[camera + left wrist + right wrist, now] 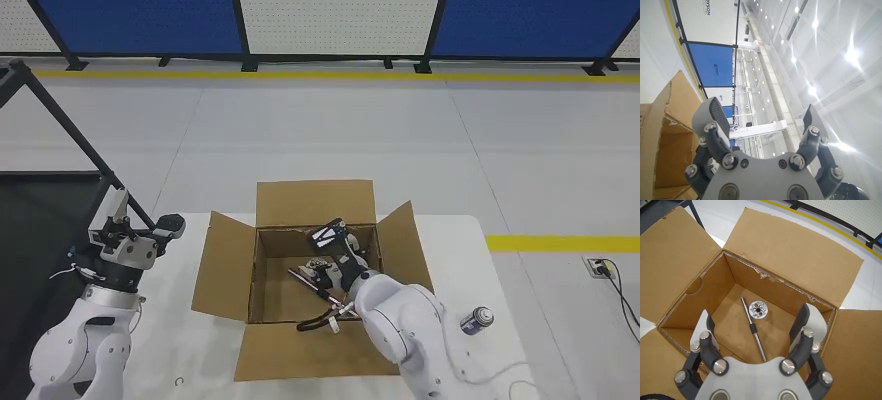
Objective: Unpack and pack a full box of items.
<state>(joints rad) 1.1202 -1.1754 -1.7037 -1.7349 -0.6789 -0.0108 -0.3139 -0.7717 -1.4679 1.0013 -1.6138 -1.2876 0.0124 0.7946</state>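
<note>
One counter (455, 250) carries the open box (315, 205), all four flaps folded out. Right claw (755, 311) hangs over the box mouth, fingers spread wide, nothing held. Left claw (762, 106) sits off the box's left side, tipped up at the ceiling, also wide apart and empty, so the right arm is nearer. Rod (753, 329) lies flat on the box floor below my right claw, long axis roughly crosswise to the line between its fingers. My guess is a straight drop would straddle it. Can (477, 320) stands on the counter right of the box. Disc (758, 310) lies just beside the rod's far end. Unpacking looks nearly done.
</note>
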